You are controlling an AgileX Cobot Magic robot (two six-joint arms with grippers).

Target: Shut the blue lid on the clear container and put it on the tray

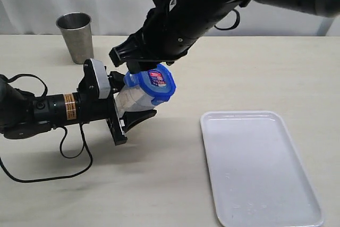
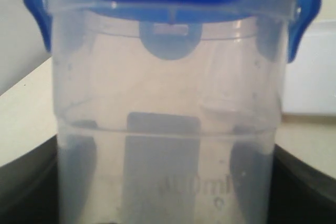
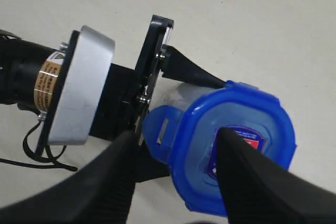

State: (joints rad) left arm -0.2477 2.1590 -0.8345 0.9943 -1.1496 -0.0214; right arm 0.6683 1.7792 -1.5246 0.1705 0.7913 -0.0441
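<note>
The clear container hangs tilted above the table, its top leaning toward the tray, with my left gripper shut on its lower body. Up close, the container fills the left wrist view, and the left gripper shows as dark fingers through the plastic. The blue lid sits on its mouth, with side flaps hanging. My right gripper hovers open at the lid. In the right wrist view it has one finger over the lid and the other beside a flap. The white tray lies at the front right.
A steel cup stands at the back left of the table. The left arm's black cable loops over the table near the front left. The right arm reaches in from the upper right, above the container.
</note>
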